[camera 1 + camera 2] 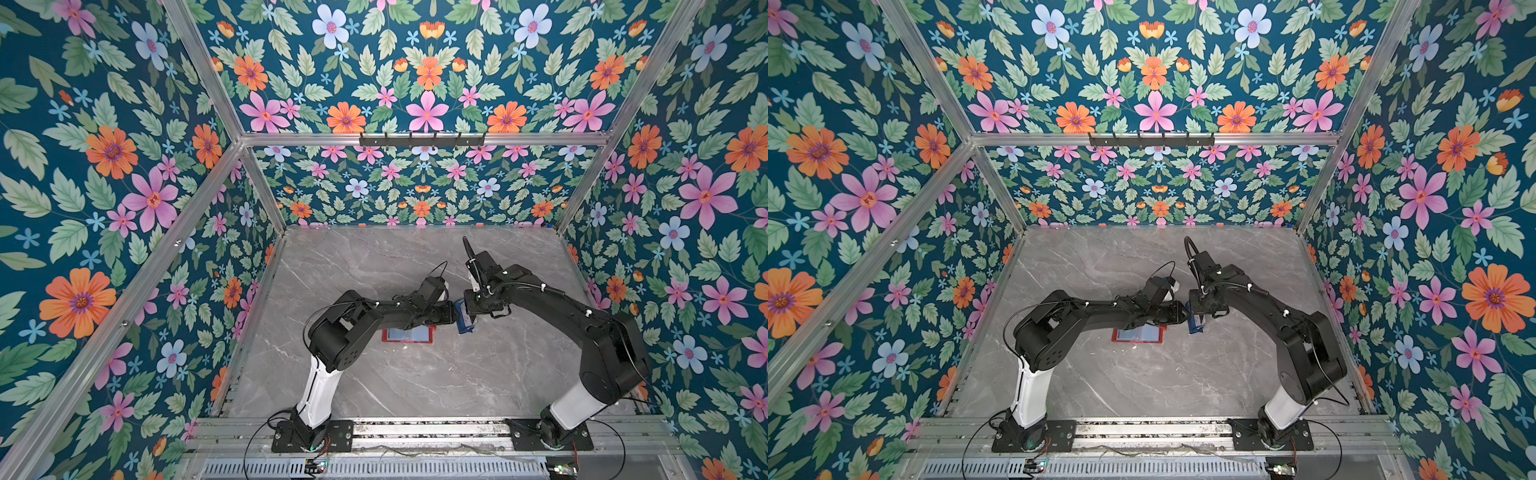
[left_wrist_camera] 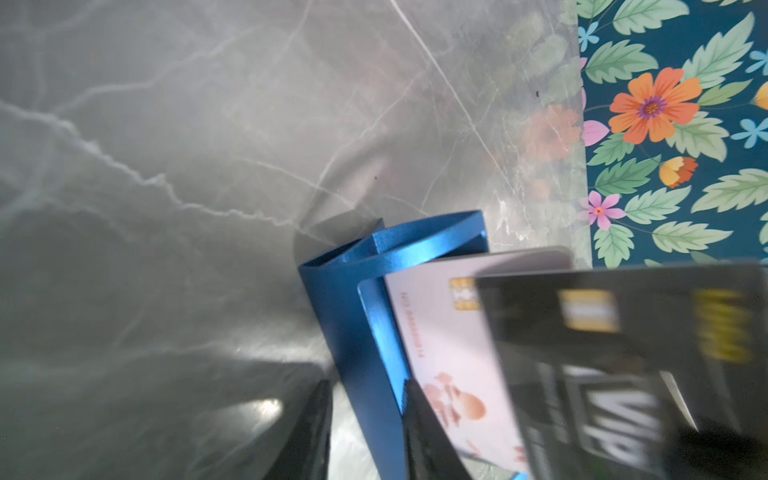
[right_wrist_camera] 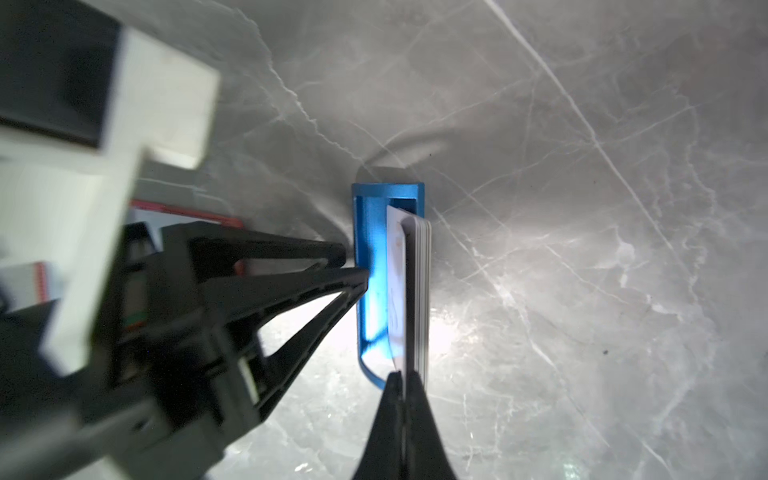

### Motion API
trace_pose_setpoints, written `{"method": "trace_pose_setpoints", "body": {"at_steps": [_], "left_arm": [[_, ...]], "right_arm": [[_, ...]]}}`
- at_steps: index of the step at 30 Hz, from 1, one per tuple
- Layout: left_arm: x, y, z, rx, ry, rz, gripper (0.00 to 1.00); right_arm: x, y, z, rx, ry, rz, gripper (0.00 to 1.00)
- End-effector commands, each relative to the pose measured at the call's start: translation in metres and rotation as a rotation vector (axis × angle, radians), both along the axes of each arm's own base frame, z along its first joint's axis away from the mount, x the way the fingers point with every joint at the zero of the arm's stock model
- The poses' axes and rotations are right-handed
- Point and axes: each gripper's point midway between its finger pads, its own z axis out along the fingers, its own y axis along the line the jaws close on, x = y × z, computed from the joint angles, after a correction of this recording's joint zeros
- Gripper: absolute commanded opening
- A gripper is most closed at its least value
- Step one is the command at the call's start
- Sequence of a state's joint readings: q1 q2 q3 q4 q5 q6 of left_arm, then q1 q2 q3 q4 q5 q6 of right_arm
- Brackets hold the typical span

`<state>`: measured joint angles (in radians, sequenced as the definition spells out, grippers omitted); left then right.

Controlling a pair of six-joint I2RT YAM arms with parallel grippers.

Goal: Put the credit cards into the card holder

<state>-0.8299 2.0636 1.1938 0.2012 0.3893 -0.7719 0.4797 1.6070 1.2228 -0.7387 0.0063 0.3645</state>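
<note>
The right jaws are pinching shut on the dark card (image 2: pixel 623 353) at the blue tray (image 3: pixel 365 232). The left jaws are straddling the tray's wall, slightly parted. The card holder (image 1: pixel 409 333) is lying open just beside, with bare counter (image 1: pixel 415 382) spreading around.

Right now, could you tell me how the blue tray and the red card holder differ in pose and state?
The blue tray stands on edge, while the card holder lies open and flat. The blue tray carries the credit cards; the card holder's sleeves are too small to judge. The left gripper straddles the blue tray's wall and the right gripper pinches a card there; nothing touches the card holder. Both rest on the table.
</note>
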Motion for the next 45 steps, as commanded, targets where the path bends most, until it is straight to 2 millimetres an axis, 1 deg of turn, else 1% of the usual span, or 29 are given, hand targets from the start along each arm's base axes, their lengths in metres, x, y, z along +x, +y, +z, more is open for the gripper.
{"method": "trace_pose_setpoints", "body": {"at_steps": [1,5,7,9,12,15,19,28,32,34,35,36,37,39,41,43,45], "left_arm": [[-0.003,0.001,0.008,0.012,-0.013,-0.032,0.36],[-0.002,-0.002,0.032,-0.018,-0.057,-0.052,0.41],[-0.001,0.002,0.041,-0.014,-0.084,-0.047,0.41],[0.001,0.012,0.049,0.012,-0.118,-0.023,0.41],[0.004,0.033,0.059,0.075,-0.174,0.03,0.41],[0.005,0.06,0.066,0.145,-0.22,0.093,0.4],[0.005,0.099,0.069,0.214,-0.24,0.167,0.39],[-0.003,0.184,0.053,0.272,-0.2,0.296,0.34],[-0.005,0.211,0.044,0.256,-0.163,0.337,0.31],[-0.006,0.217,0.039,0.232,-0.137,0.345,0.29],[-0.007,0.221,0.036,0.223,-0.125,0.352,0.27],[-0.006,0.223,0.034,0.214,-0.117,0.36,0.25],[-0.006,0.225,0.031,0.203,-0.107,0.365,0.23],[-0.005,0.224,0.027,0.178,-0.095,0.361,0.18],[-0.004,0.221,0.024,0.156,-0.081,0.354,0.15],[-0.003,0.22,0.021,0.141,-0.067,0.351,0.08],[-0.003,0.219,0.016,0.133,-0.052,0.357,0.07]], "right_arm": [[-0.002,0.006,0.006,0.055,-0.012,-0.004,0.0],[-0.004,0.012,0.014,0.117,-0.026,-0.006,0.0],[-0.006,0.014,0.016,0.141,-0.033,-0.005,0.0],[-0.007,0.018,0.019,0.17,-0.038,0.0,0.0],[-0.009,0.026,0.021,0.227,-0.043,0.021,0.0],[-0.01,0.038,0.023,0.294,-0.046,0.046,0.0],[-0.014,0.057,0.02,0.408,-0.024,0.07,0.0],[-0.02,0.099,0.01,0.547,0.029,0.15,0.0],[-0.02,0.114,0.005,0.598,0.058,0.165,0.0],[-0.02,0.119,0.0,0.602,0.071,0.17,0.0],[-0.019,0.122,0.001,0.604,0.069,0.174,0.0],[-0.02,0.124,-0.013,0.59,0.102,0.169,0.0],[-0.02,0.126,-0.016,0.589,0.111,0.172,0.0],[-0.021,0.132,-0.02,0.595,0.123,0.18,0.0],[-0.021,0.137,-0.023,0.606,0.137,0.186,0.0],[-0.021,0.141,-0.027,0.613,0.148,0.191,0.0],[-0.021,0.143,-0.029,0.618,0.157,0.194,0.0]]}}
